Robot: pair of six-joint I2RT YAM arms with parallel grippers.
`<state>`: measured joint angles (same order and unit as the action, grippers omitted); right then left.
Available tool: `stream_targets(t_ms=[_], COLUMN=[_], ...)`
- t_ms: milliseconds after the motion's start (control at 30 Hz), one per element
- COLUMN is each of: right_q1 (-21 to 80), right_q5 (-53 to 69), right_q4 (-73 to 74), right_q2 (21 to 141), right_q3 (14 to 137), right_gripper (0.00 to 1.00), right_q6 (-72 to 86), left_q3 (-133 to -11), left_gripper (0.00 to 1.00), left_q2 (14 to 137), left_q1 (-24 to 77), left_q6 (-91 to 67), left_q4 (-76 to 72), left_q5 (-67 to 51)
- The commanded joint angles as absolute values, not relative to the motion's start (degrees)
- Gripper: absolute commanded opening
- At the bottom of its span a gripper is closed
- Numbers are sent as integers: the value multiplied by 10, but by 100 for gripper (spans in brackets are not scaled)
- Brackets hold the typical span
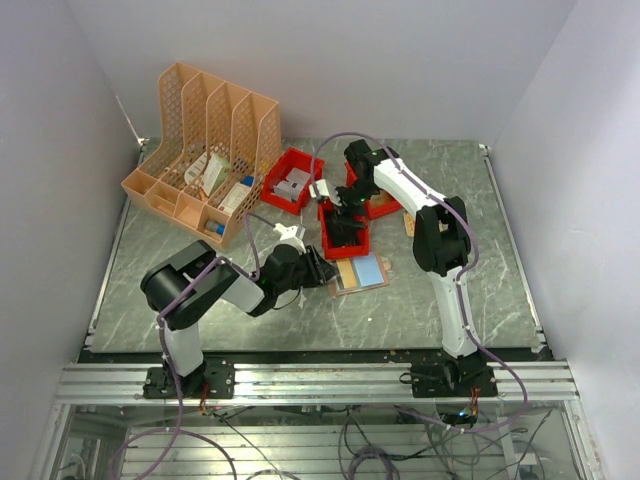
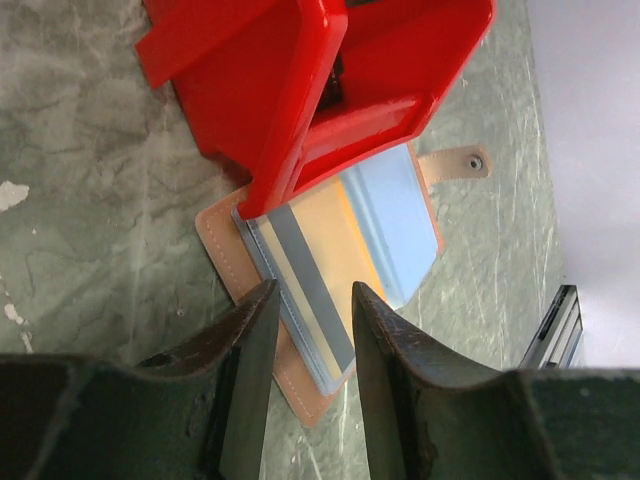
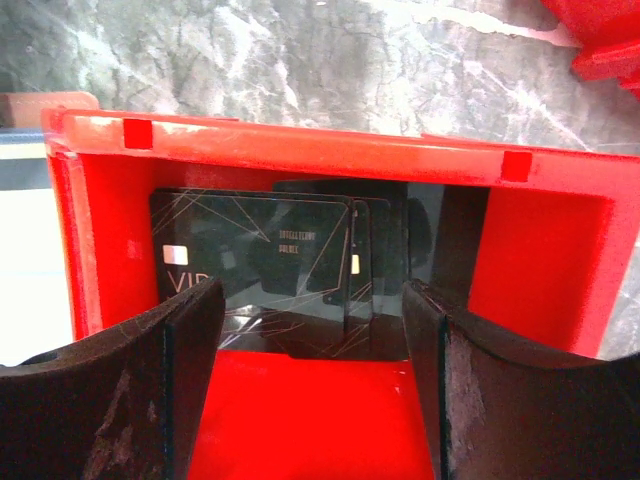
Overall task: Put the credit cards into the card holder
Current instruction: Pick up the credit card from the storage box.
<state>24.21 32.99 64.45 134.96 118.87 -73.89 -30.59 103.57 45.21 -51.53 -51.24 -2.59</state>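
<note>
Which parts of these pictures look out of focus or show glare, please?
Left wrist view: the left gripper's fingers are soft up close, the card holder sharp. Right wrist view: the black cards carry dull reflections, and the right gripper's fingers blur. Top view: even light on the table, only soft shadows.

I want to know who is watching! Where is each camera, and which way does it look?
Top external: above, behind the arms, looking down at the table; shows both arms, left gripper, right gripper.
Left wrist: on the left arm, looking past its left fingers at the open card holder.
Right wrist: on the right arm, looking between its right fingers into the red bin at black cards.
Shared: top and left wrist both show card holder and red bin.
</note>
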Motion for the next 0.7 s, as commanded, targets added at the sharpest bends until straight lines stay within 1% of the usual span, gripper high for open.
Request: stream_targets(t_ms=[0, 200, 500, 567, 667], right_q1=[241, 241, 241, 241, 241], right_q5=[337, 341, 342, 347, 359], right_q4=[668, 660, 638, 647, 672], right_q2=[1364, 1351, 1355, 1357, 1361], right_q3=[1180, 1149, 1141, 1145, 1154], right_gripper=[70, 66, 65, 60, 50], right_q6=[-729, -720, -690, -690, -694], left_q3=[-326, -332, -319, -326, -340], left_gripper=[46, 45, 43, 43, 42], left_q2=[1051, 1052, 1012, 1015, 1030], left_q1=[444, 440, 441, 440, 439], left_q6=[-518, -519, -503, -502, -503], left_q4=[-560, -558, -533, -528, -526], left_q5=[-44, -46, -30, -29, -34])
